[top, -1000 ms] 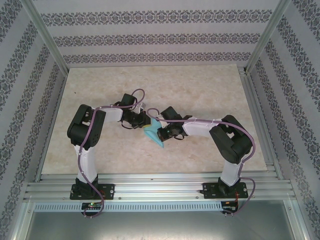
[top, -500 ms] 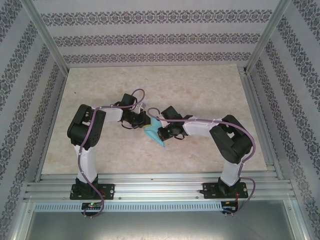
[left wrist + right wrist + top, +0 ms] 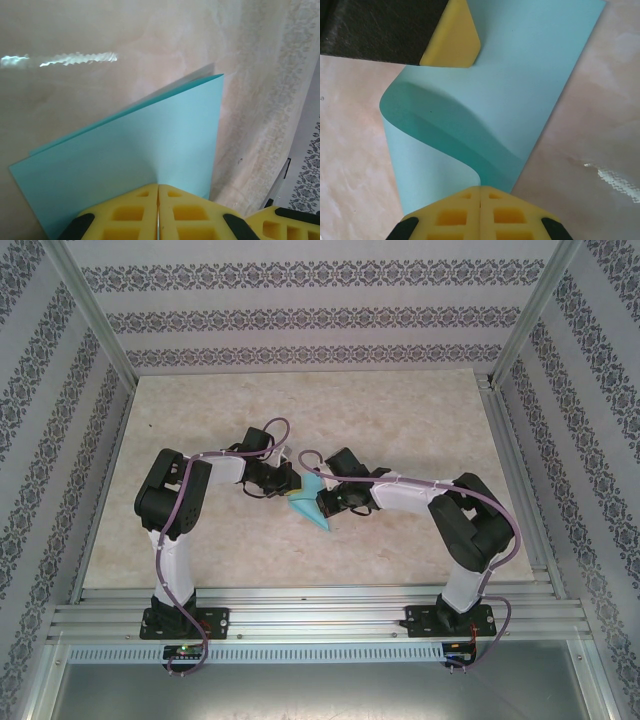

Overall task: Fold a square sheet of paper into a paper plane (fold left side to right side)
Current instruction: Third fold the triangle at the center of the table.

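Note:
The square sheet of paper (image 3: 308,506) is light blue and folded over, resting on the table between both arms at mid-table. My left gripper (image 3: 292,481) is shut on top of the paper; in the left wrist view its yellow fingertips (image 3: 158,187) press down the flat doubled sheet (image 3: 130,150). My right gripper (image 3: 324,503) is shut on one edge (image 3: 480,188). In the right wrist view the paper (image 3: 520,85) bows in a soft S-curve toward the left gripper's yellow finger (image 3: 454,40). No pointed paper plane shape is visible.
The marble-patterned tabletop (image 3: 400,420) stretches around the arms. Patterned walls (image 3: 300,310) and metal frame posts (image 3: 90,320) enclose it. An aluminium rail (image 3: 320,615) carries both arm bases at the near edge.
The right arm's elbow has swung slightly right and its gripper has edged up toward the left gripper. The paper has shifted a little with it. Both grippers stay shut.

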Robot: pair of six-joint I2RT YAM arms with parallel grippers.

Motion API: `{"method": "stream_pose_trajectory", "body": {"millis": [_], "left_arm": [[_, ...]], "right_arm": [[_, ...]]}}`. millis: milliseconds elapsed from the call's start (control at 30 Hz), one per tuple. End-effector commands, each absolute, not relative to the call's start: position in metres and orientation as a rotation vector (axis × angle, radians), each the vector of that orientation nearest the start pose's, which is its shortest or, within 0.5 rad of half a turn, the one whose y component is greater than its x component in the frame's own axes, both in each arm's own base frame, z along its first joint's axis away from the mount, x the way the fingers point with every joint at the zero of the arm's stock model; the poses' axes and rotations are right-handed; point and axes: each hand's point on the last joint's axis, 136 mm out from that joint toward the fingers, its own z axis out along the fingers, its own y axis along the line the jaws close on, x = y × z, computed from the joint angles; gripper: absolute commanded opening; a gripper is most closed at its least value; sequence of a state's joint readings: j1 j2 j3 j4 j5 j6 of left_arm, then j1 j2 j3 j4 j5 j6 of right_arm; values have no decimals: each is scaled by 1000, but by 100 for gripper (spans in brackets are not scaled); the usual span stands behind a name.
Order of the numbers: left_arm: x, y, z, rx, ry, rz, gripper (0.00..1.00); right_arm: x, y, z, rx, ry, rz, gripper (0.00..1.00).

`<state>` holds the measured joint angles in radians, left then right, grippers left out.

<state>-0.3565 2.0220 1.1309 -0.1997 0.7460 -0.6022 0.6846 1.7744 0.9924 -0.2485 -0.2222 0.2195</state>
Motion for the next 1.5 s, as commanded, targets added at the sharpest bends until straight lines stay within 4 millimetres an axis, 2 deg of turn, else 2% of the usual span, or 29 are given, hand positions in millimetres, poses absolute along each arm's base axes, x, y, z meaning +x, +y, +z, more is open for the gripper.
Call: {"method": "stream_pose_trajectory", "body": {"millis": [0, 567, 867, 967, 1067, 1167, 1233, 1367, 1467], "left_arm": [[345, -255, -11, -88, 2892, -1187, 10], [344, -256, -10, -83, 2890, -1193, 10], [347, -258, -3, -73, 2871, -1201, 13], [352, -257, 8, -57, 2853, -1200, 18], [361, -252, 30, -47, 2811, -1213, 23], [371, -238, 54, -52, 2761, -1201, 36], [376, -226, 70, -61, 2731, -1188, 39], [372, -208, 89, -88, 2693, -1164, 40], [359, -212, 92, -112, 2667, -1243, 29]], "right_arm": [[306, 291, 35, -678, 2594, 568, 0], [306, 292, 19, -684, 2640, 555, 0], [294, 291, 6, -703, 2692, 551, 0], [291, 286, 1, -691, 2718, 531, 0], [288, 283, -2, -687, 2734, 521, 0], [285, 282, -5, -689, 2743, 529, 0], [284, 283, -7, -695, 2746, 533, 0], [284, 285, -5, -697, 2741, 542, 0], [284, 285, -5, -703, 2737, 543, 0]]}}
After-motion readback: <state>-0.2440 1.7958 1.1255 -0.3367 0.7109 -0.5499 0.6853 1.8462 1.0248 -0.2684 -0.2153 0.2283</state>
